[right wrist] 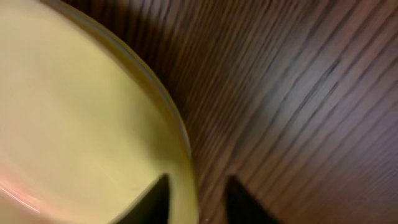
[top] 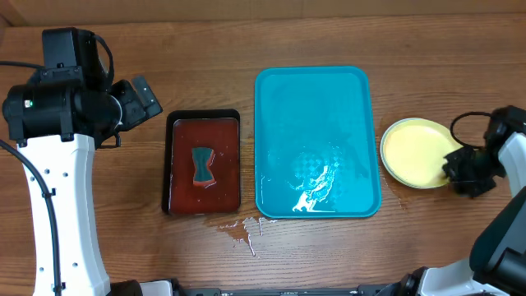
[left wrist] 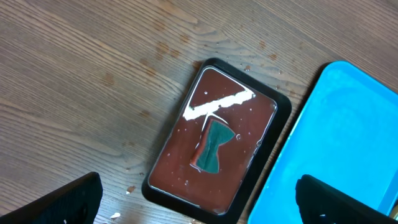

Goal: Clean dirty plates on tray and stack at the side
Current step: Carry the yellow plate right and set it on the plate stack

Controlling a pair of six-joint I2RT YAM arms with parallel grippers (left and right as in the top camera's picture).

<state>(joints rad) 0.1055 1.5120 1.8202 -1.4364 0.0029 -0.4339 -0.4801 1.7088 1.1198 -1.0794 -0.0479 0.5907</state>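
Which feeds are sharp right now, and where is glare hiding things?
Right wrist: blurred, close up on the yellow plate rim, wood grain smeared. Overhead: sharp, white glare on the turquoise tray near its front edge. Left wrist: sharp, a white glare streak across the black tray above the sponge.

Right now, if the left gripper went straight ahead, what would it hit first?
Probably the black tray, near the sponge lying in it; the open left gripper aims down at it, though depth is unclear.
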